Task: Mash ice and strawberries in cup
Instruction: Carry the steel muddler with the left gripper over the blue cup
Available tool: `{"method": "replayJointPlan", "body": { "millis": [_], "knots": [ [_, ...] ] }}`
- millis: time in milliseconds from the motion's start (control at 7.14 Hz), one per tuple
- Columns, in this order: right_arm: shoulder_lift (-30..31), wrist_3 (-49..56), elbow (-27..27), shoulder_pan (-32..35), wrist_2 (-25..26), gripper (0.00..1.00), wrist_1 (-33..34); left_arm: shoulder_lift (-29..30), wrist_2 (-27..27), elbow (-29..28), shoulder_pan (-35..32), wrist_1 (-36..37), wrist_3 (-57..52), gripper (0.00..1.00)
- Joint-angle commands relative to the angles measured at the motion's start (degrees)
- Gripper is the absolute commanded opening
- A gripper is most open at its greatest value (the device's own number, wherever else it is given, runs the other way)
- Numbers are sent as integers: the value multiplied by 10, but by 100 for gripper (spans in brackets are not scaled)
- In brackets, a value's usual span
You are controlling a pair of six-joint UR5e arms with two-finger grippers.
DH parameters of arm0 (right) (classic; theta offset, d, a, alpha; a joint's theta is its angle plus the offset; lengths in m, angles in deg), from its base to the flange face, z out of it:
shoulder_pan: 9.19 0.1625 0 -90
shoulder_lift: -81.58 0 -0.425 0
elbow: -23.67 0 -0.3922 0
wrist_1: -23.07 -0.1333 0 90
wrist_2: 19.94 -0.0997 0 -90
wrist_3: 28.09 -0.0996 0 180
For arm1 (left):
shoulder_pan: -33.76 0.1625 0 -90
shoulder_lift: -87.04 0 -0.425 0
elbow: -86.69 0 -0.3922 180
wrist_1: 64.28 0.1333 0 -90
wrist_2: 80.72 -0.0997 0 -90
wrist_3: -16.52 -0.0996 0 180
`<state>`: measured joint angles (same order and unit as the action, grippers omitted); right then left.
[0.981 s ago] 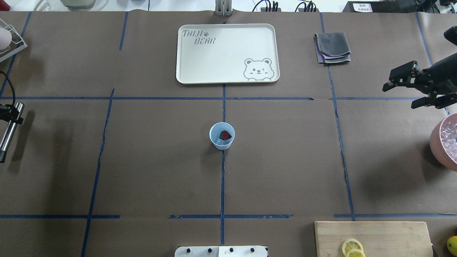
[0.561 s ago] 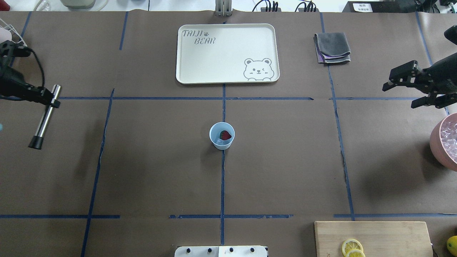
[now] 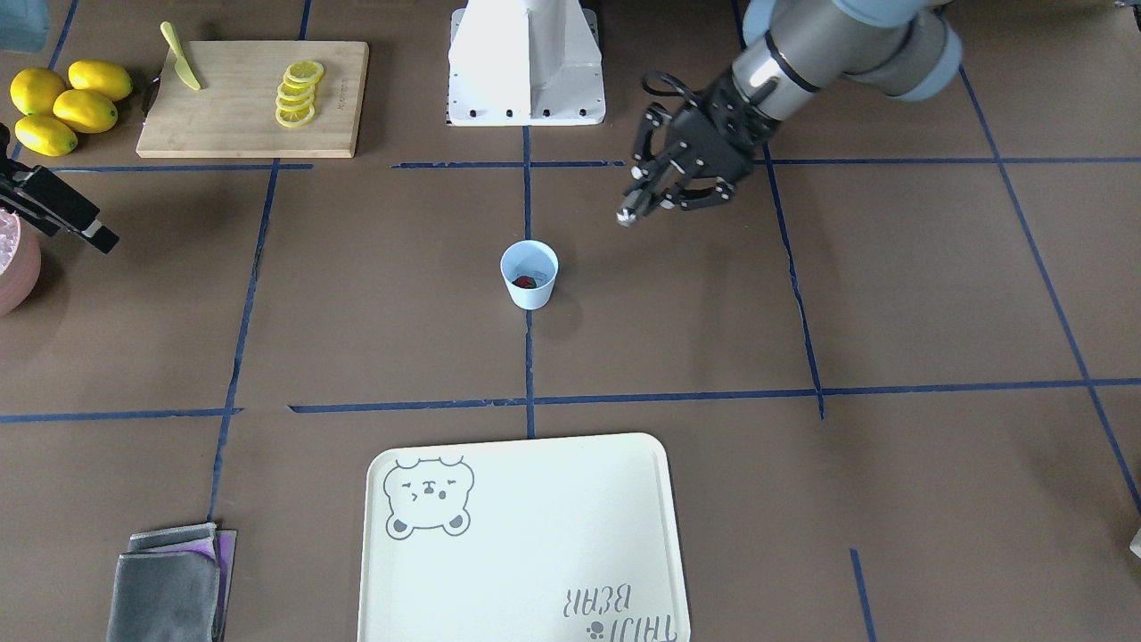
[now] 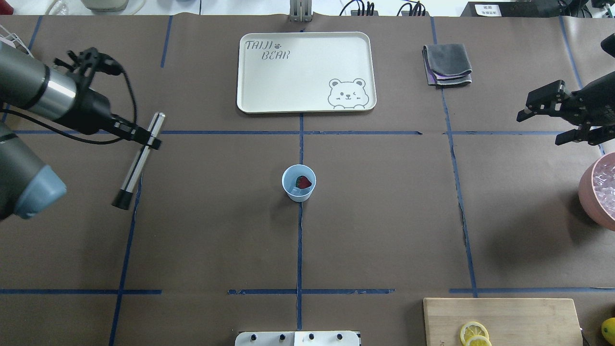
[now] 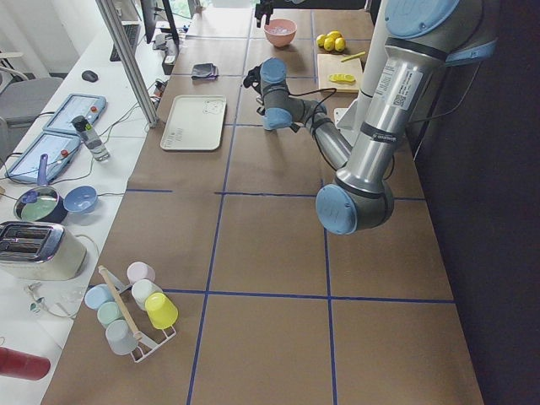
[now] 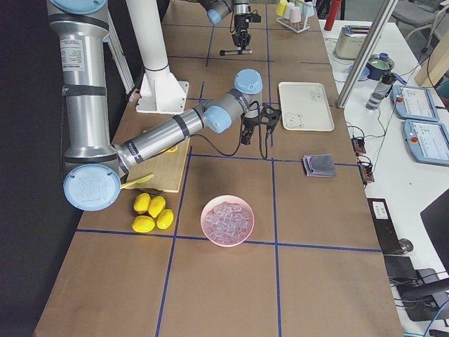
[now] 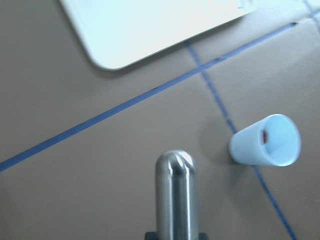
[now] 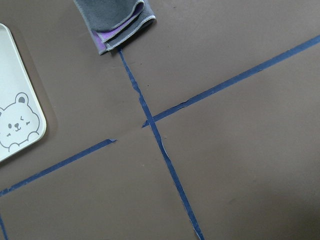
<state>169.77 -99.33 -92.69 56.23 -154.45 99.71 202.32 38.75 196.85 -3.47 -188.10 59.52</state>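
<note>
The pale blue cup (image 4: 290, 187) stands upright at the table's centre, with a red strawberry (image 4: 303, 182) and whitish ice (image 4: 298, 192) inside. My left gripper (image 4: 148, 139) is shut on a steel muddler (image 4: 134, 168) with a black end, held in the air well left of the cup. From the left wrist, the muddler (image 7: 175, 195) fills the foreground and the cup (image 7: 265, 141) lies to its right. My right gripper (image 4: 538, 129) hovers open and empty at the far right. From across the table, the cup (image 3: 529, 287) sits below and left of the left gripper (image 3: 646, 201).
A pink bowl (image 4: 588, 190) of ice sits at the right edge, under the right gripper. A cream bear tray (image 4: 306, 72) and a folded grey towel (image 4: 447, 65) lie at the back. A cutting board (image 4: 504, 317) with lemon slices is near right. Whole lemons (image 3: 62, 102) lie beside it.
My left arm has swung in from the left edge toward the table's centre, carrying the muddler with it. The right gripper has barely moved. The cup is unchanged.
</note>
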Motion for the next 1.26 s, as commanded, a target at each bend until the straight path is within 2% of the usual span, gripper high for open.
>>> {"method": "replayJointPlan", "body": {
  "millis": [0,140,280,420,561,701,841,1121],
  "knots": [
    [0,0,-1,15,-17,99,0,34,-161,1,70,-103,5,2],
    [0,0,0,29,-34,99,0,27,-278,-3,121,-157,-15,0],
    [-1,0,-1,31,-36,99,0,26,-377,-7,167,-161,-60,0],
    [-2,0,-1,32,-36,99,0,27,-499,-12,188,-177,-117,0],
    [-4,0,-1,31,-36,99,0,31,-573,-47,203,-239,-121,0],
    [-4,0,-2,32,-36,99,0,37,-601,-103,206,-304,-122,0],
    [-5,0,-3,33,-36,99,0,57,-604,-125,208,-329,-123,0],
    [-5,0,-3,34,-36,99,0,78,-628,-132,208,-336,-123,0]
  ]
}}
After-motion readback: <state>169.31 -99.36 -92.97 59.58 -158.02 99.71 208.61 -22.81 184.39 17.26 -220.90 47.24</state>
